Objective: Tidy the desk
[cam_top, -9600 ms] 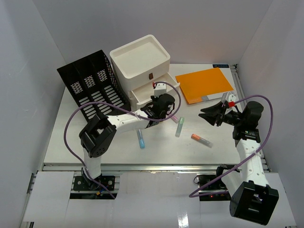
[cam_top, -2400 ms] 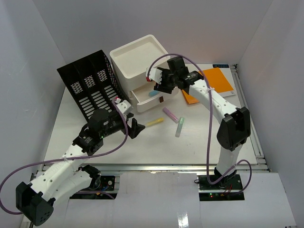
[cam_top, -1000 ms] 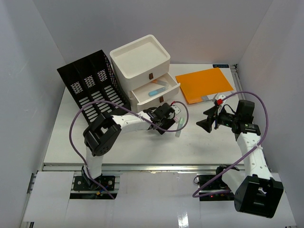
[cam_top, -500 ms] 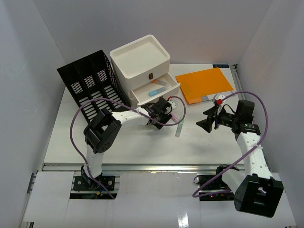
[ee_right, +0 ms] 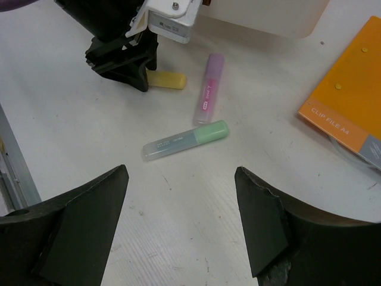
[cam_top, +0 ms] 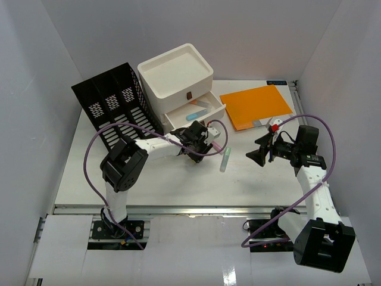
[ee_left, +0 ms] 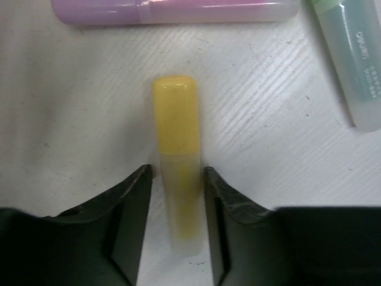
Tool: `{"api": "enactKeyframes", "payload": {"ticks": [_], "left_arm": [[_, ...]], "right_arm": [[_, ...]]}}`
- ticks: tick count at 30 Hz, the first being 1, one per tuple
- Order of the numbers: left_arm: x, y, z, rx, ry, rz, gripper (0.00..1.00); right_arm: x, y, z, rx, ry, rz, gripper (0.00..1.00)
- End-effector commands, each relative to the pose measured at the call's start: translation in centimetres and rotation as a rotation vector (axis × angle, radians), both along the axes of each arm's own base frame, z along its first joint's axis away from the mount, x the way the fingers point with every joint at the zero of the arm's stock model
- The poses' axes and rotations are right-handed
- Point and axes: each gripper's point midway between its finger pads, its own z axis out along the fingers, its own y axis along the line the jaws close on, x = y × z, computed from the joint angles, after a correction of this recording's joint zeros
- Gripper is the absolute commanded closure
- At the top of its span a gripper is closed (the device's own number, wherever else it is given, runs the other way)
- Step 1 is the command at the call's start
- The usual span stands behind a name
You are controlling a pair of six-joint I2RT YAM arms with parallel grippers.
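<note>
White-walled booth, white rectangular desk (cam_top: pixel 149 179) filling the middle of the overhead frame, two robot arms over it.
At centre, the left gripper (ee_left: pixel 177 173) closely straddles a yellow plastic highlighter (ee_left: pixel 175 119) lying flat; whether it pinches it cannot be told. The right gripper (ee_right: pixel 180 173) hangs wide open at mid-right.

Flat white desk (cam_top: pixel 178 186), level, seemingly finely scratched, metal rail (cam_top: pixel 196 210) along its near edge
</note>
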Motion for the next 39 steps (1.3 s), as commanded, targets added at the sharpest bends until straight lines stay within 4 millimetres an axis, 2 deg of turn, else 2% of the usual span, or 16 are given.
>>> {"api": "enactKeyframes", "payload": {"ticks": [1, 5, 9, 12, 16, 18, 19, 22, 23, 24, 26, 29, 32, 35, 37, 39], "left_arm": [[-4.4, -0.6, 0.8, -0.079, 0.161, -0.05, 0.62], [-4.7, -0.8, 3.4, -0.142, 0.144, -0.028, 0.71], [-4.2, -1.2, 7.9, -0.223, 0.074, -0.014, 0.77], [-3.5, -1.3, 12.7, -0.298, -0.018, 0.01, 0.81], [-0.5, -0.8, 20.2, -0.373, -0.228, 0.061, 0.81], [1.5, -0.1, 22.7, -0.363, -0.326, 0.082, 0.82], [2.6, 0.3, 23.3, -0.346, -0.36, 0.073, 0.82], [7.4, 2.3, 23.7, -0.278, -0.42, 0.101, 0.82], [8.4, 2.5, 22.7, -0.241, -0.418, 0.091, 0.82], [9.0, 2.6, 23.9, -0.254, -0.44, 0.099, 0.82], [11.5, 3.2, 23.3, -0.183, -0.478, 0.118, 0.82], [13.8, 3.7, 23.4, -0.175, -0.493, 0.154, 0.79], [15.0, 3.8, 22.1, -0.158, -0.475, 0.181, 0.61], [14.9, 3.5, 21.5, -0.168, -0.455, 0.187, 0.33], [14.6, 3.6, 21.5, -0.18, -0.444, 0.2, 0.23], [14.2, 3.6, 22.0, -0.2, -0.439, 0.207, 0.2]], "right_arm": [[0.5, -0.1, 1.9, -0.001, -0.062, 0.007, 0.21], [0.5, -0.2, 1.9, 0.0, -0.065, 0.004, 0.21], [0.5, -0.3, 2.0, 0.001, -0.067, 0.001, 0.21], [0.5, -0.4, 2.1, 0.002, -0.07, -0.001, 0.21], [0.5, -0.4, 2.2, 0.005, -0.069, -0.001, 0.21], [0.4, -0.4, 2.1, 0.006, -0.068, 0.0, 0.21], [0.4, -0.4, 2.1, 0.006, -0.067, 0.0, 0.21], [0.4, -0.4, 2.0, 0.007, -0.065, 0.001, 0.21], [0.4, -0.4, 2.0, 0.008, -0.065, 0.001, 0.21], [0.4, -0.4, 2.0, 0.008, -0.065, 0.001, 0.21], [0.4, -0.5, 2.0, 0.007, -0.063, -0.001, 0.21], [0.4, -0.4, 1.9, 0.009, -0.059, 0.003, 0.22], [0.5, -0.5, 1.6, 0.005, -0.047, 0.0, 0.21], [0.6, -0.6, 1.2, 0.004, -0.025, -0.004, 0.22], [0.7, -0.6, 1.0, 0.007, -0.007, -0.003, 0.22], [0.7, -0.5, 0.5, 0.017, 0.025, -0.002, 0.21]]}}
